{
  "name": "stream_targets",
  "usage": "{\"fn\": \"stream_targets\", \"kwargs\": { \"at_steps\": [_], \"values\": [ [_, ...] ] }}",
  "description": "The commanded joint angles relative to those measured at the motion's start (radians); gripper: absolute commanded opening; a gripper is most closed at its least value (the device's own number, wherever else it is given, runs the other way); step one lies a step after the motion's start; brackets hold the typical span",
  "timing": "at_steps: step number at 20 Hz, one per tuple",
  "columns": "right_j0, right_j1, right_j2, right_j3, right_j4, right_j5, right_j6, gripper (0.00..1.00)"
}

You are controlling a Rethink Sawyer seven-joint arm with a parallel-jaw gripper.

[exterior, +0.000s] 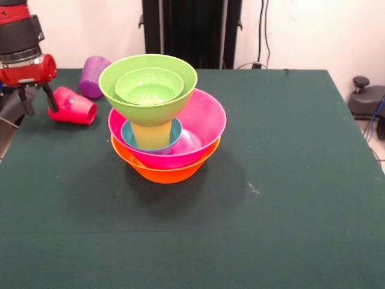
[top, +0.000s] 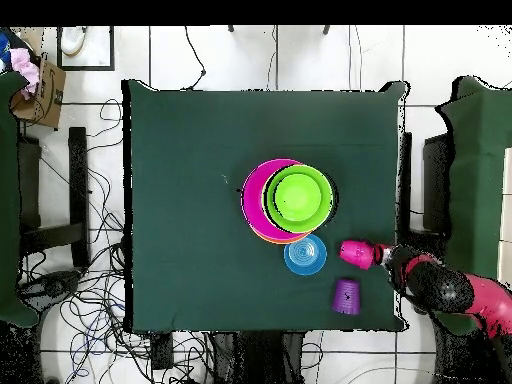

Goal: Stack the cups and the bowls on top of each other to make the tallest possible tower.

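The tower (exterior: 162, 120) stands mid-table: an orange bowl (exterior: 165, 171) at the bottom, a pink bowl (exterior: 207, 123) in it, a blue bowl (exterior: 129, 135) inside that, and a yellow cup (exterior: 151, 135) carrying a medium green bowl (exterior: 114, 84) with a small green bowl (exterior: 149, 86) nested in it. From above the tower (top: 288, 200) shows green over pink. Another blue bowl (top: 305, 254) sits on the cloth beside it. The red cup (exterior: 73, 106) (top: 352, 252) lies on its side. The purple cup (exterior: 94, 75) (top: 346, 295) is nearby. My gripper (exterior: 38, 108) (top: 385, 257) is open, just beside the red cup's mouth.
The green cloth ends close to the gripper at its side edge (exterior: 9, 144). A black device (exterior: 367, 96) sits off the table's other side. A cardboard box (top: 40, 85) and cables (top: 90, 300) lie on the floor.
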Motion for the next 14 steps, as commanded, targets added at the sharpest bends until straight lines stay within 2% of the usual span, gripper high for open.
{"fn": "stream_targets", "kwargs": {
  "at_steps": [1,7,11,14],
  "values": [
    [0.074,-0.010,-0.105,-0.037,-0.066,0.111,-0.245,1.00],
    [0.078,-0.007,-0.105,-0.039,-0.048,0.102,-0.248,1.00],
    [0.063,-0.079,-0.080,0.028,0.004,0.117,-0.223,1.00],
    [0.032,-0.174,-0.058,0.134,0.062,0.099,-0.146,1.00]
  ]
}}
